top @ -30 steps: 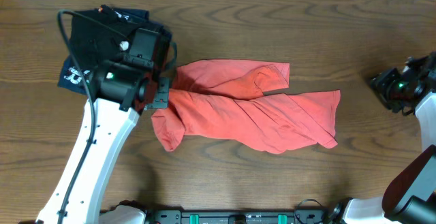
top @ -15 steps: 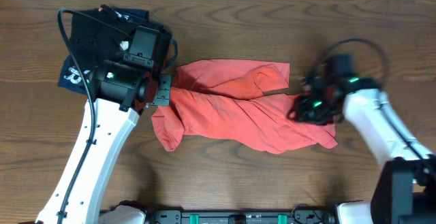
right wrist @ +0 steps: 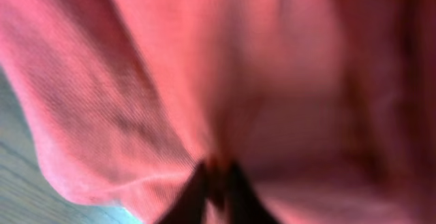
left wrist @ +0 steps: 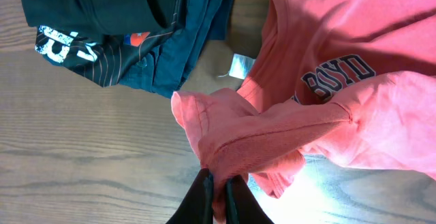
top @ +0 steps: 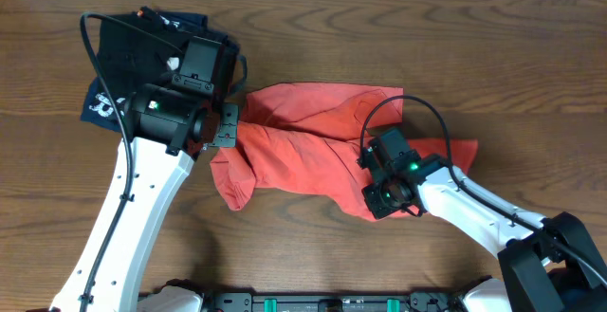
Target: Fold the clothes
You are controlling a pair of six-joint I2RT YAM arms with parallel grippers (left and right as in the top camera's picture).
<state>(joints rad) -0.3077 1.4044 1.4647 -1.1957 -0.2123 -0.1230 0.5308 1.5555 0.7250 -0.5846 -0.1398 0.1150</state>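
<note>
From above, the coral-red T-shirt (top: 303, 151) lies crumpled across the middle of the wooden table (top: 379, 27), bunched into long folds running from left of centre towards the right. The left gripper (top: 228, 127) sits at the shirt's left edge, its arm rising from the lower left of the frame. The right gripper (top: 377, 193) is down on the lower right part of the shirt, its arm reaching in from the lower right corner. In the upper left lie a folded navy garment (top: 98, 106) with white print and a black garment (top: 123, 46), both partly hidden by the left arm. In the left wrist view, two dark fingers (left wrist: 202, 195) at the bottom centre are pressed together on a thick fold of the coral fabric. The shirt spreads to the upper right, showing block lettering (left wrist: 337, 74) and a small white neck tag (left wrist: 240, 65) beside the dark garments in the upper left. The right wrist view is blurred and almost filled with coral cloth. At the bottom centre the fingers (right wrist: 194, 190) stand closed with a pinch of fabric between them, and a sliver of table shows at the lower left.
</note>
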